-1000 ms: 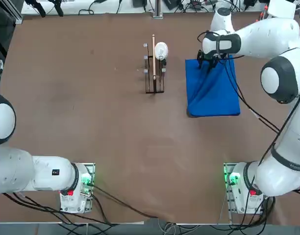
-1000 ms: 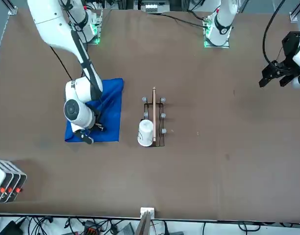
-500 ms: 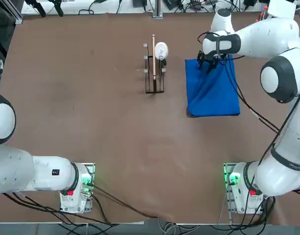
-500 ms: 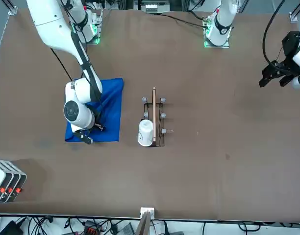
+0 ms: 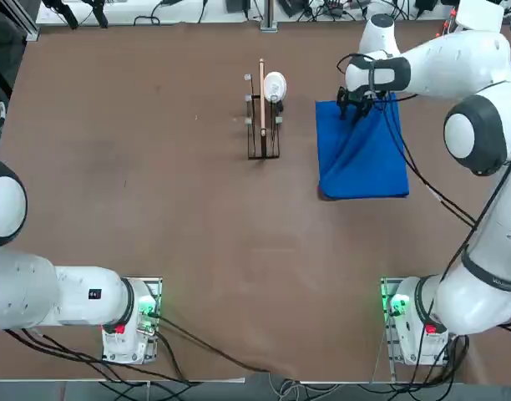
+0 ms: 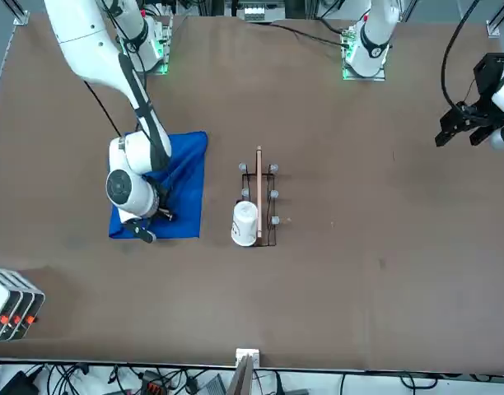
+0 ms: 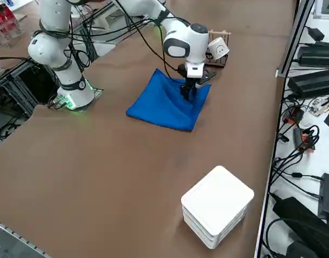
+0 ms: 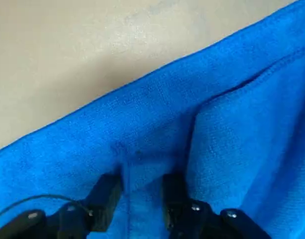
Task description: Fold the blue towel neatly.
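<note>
Nearest the right side view's camera, a white box-like object (image 7: 217, 199) sits on the brown table (image 7: 78, 188). Beyond it, the blue towel (image 7: 167, 105) lies flat with some creases and a folded-over layer. The right gripper (image 8: 142, 181) is down at the towel, fingers parted moderately, a small ridge of cloth between them, unpinched. Farther off stands the wooden rack (image 5: 262, 92), a white cup (image 6: 245, 224) at its side.

Wooden rack (image 5: 262, 125) beside white mug (image 6: 245, 224)

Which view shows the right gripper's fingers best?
The right wrist view: both fingers of the right gripper stand apart over the blue towel. Top, front and right side views show the gripper small, partly hidden by its arm.
</note>
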`<state>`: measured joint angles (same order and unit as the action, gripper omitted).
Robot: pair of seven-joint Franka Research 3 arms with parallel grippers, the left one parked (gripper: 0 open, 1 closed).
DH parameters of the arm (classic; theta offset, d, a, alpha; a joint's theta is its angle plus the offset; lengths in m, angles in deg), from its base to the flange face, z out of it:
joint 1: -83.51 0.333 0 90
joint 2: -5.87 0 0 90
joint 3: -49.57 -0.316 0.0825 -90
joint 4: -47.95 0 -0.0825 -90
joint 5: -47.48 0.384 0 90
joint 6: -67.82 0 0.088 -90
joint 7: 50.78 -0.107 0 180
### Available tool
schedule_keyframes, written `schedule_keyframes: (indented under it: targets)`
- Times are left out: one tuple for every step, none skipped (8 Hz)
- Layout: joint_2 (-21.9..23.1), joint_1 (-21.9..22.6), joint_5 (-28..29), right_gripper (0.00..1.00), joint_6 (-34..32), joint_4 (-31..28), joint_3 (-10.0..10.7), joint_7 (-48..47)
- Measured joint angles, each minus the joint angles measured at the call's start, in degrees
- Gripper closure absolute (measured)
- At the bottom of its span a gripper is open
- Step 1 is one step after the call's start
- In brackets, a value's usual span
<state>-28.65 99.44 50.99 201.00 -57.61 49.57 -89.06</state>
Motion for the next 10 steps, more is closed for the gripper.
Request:
schedule_keyframes:
  targets:
    - [0.0, -0.1, 0.1, 0.51, -0.1, 0.0, 0.0, 0.0]
    - [0.0, -0.2, 0.1, 0.53, -0.2, 0.0, 0.0, 0.0]
    - [0.1, -0.2, 0.2, 0.57, -0.3, 0.0, 0.0, 0.0]
    - [0.1, -0.2, 0.2, 0.61, -0.4, 0.1, 0.0, 0.0]
    - [0.2, -0.2, 0.2, 0.69, -0.6, 0.1, 0.0, 0.0]
    - [0.3, -0.2, 0.2, 0.77, -0.6, 0.1, 0.0, 0.0]
    - [0.4, -0.2, 0.2, 0.87, -0.8, 0.1, 0.0, 0.0]
    - [0.4, -0.2, 0.2, 0.93, -0.8, 0.1, 0.0, 0.0]
    - [0.4, -0.3, 0.2, 0.98, -0.9, 0.1, 0.0, 0.0]
    - [0.4, -0.3, 0.2, 0.98, -0.9, 0.1, 0.0, 0.0]
